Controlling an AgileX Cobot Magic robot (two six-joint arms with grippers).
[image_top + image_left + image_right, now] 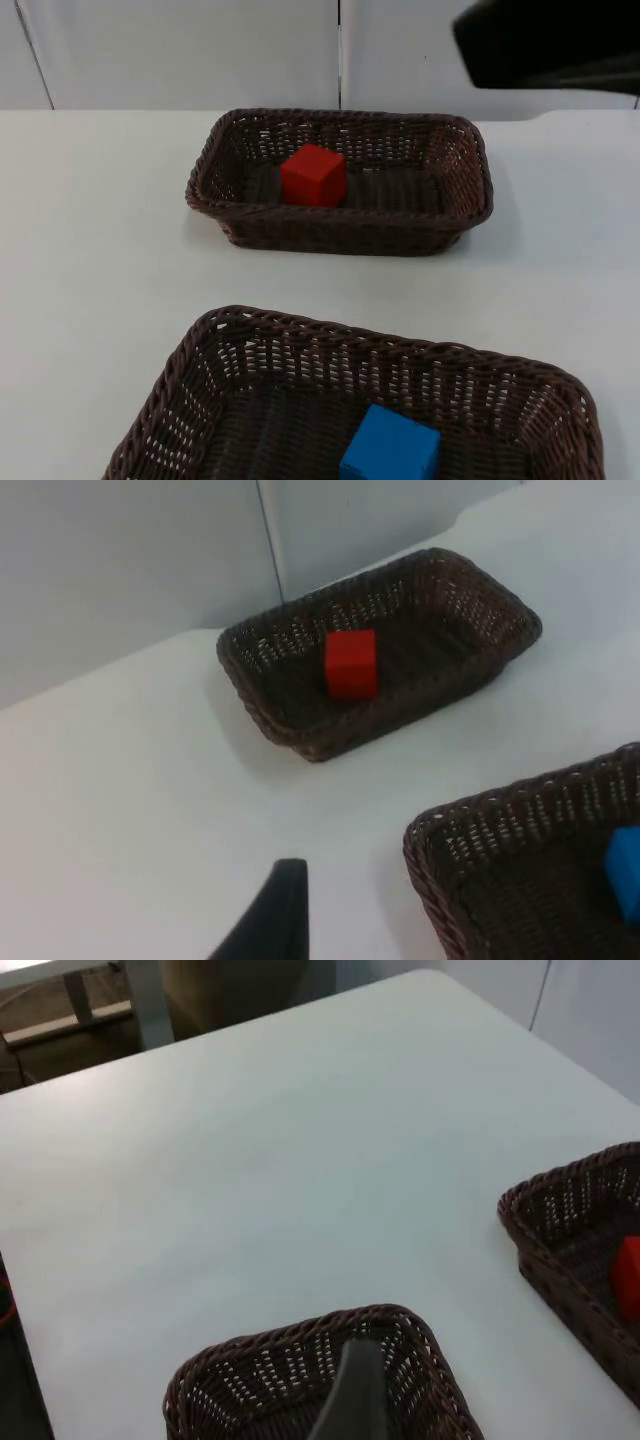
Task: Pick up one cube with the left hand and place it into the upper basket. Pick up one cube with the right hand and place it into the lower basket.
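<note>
The red cube sits inside the upper basket, toward its left half, flat on the woven floor. The blue cube lies in the lower basket, near the front. Judged from this, both placements look done.

Both cubes look like light, rigid blocks with smooth, flat faces; they should not deform or break, though the sides could slip under a weak pinch. The best hold would be across two opposite side faces from above, clear of the basket walls, which look stiff but springy.

The left gripper hangs above the bare table, beside the lower basket; the right gripper hovers over a basket rim. Whether either pair of jaws is open or closed, I cannot tell.
</note>
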